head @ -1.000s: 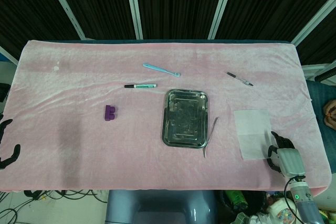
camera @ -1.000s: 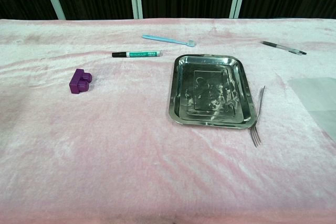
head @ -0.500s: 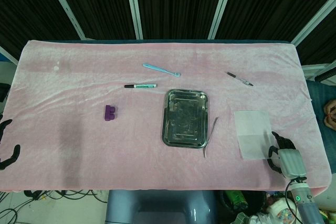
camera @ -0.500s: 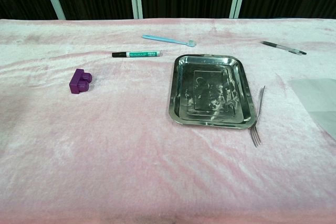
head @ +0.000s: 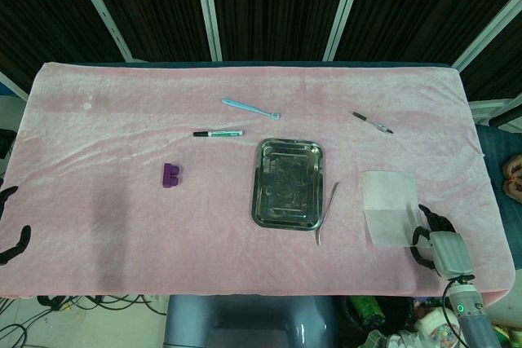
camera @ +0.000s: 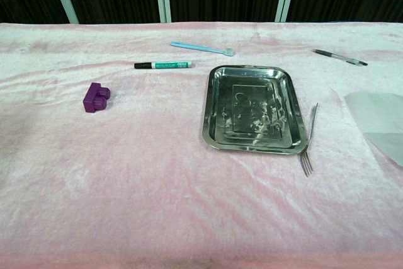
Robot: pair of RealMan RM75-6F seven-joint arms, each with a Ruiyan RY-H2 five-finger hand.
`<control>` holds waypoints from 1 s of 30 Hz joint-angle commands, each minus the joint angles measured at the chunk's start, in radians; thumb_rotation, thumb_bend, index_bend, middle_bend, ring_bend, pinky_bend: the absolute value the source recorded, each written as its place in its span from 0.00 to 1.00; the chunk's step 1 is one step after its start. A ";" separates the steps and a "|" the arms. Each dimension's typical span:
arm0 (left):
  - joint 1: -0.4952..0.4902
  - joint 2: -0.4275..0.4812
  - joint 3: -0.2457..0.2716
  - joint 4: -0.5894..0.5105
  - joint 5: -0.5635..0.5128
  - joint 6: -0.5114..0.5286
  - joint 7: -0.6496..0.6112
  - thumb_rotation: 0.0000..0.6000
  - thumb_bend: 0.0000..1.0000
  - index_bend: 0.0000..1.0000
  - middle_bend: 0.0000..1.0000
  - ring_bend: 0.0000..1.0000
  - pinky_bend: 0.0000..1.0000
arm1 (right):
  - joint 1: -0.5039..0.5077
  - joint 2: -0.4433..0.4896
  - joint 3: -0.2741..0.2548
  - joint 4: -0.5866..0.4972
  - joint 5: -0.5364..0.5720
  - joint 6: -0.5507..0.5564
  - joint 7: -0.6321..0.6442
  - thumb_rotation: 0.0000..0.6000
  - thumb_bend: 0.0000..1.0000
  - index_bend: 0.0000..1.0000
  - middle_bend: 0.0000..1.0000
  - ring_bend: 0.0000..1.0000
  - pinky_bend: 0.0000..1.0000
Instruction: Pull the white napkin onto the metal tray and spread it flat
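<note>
The white napkin (head: 390,208) lies on the pink cloth to the right of the metal tray (head: 286,182), slightly skewed; the chest view shows it at the right edge as napkin (camera: 378,118) beside the tray (camera: 254,108). My right hand (head: 435,245) sits at the table's near right, its dark fingers (head: 420,234) on the napkin's near right corner. The contact itself is too small to see clearly. My left hand (head: 11,232) shows only as dark spread fingers at the far left edge, off the table and holding nothing. The tray holds nothing.
A metal fork lies between tray and napkin. A pen (head: 373,123), a green marker (head: 218,133), a blue toothbrush (head: 250,108) and a purple block (head: 170,174) lie further off on the cloth.
The napkin has shifted a little to the left and turned slightly, with its shape rumpling in the chest view. The right hand moved a touch left with it. The left hand stayed put.
</note>
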 commanded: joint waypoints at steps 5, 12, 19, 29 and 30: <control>0.000 -0.003 0.001 -0.002 0.001 -0.001 0.004 1.00 0.40 0.15 0.04 0.00 0.00 | 0.018 0.008 0.014 -0.104 0.006 -0.012 0.000 1.00 0.34 0.72 0.08 0.15 0.16; -0.001 -0.001 -0.001 -0.002 -0.002 -0.001 -0.001 1.00 0.40 0.15 0.04 0.00 0.00 | 0.048 0.024 0.042 -0.225 0.015 -0.020 -0.081 1.00 0.34 0.73 0.08 0.15 0.16; 0.000 0.002 -0.002 -0.001 -0.002 -0.001 -0.008 1.00 0.40 0.15 0.04 0.00 0.00 | 0.083 0.029 0.059 -0.305 0.020 -0.043 -0.184 1.00 0.34 0.73 0.08 0.15 0.16; -0.001 0.000 -0.002 -0.002 -0.002 -0.001 -0.003 1.00 0.40 0.15 0.04 0.00 0.00 | 0.119 0.032 0.071 -0.386 0.033 -0.075 -0.268 1.00 0.34 0.73 0.08 0.15 0.16; -0.001 0.000 -0.002 -0.002 -0.002 -0.001 -0.003 1.00 0.40 0.15 0.04 0.00 0.00 | 0.121 0.031 0.071 -0.387 0.035 -0.078 -0.274 1.00 0.34 0.73 0.08 0.15 0.16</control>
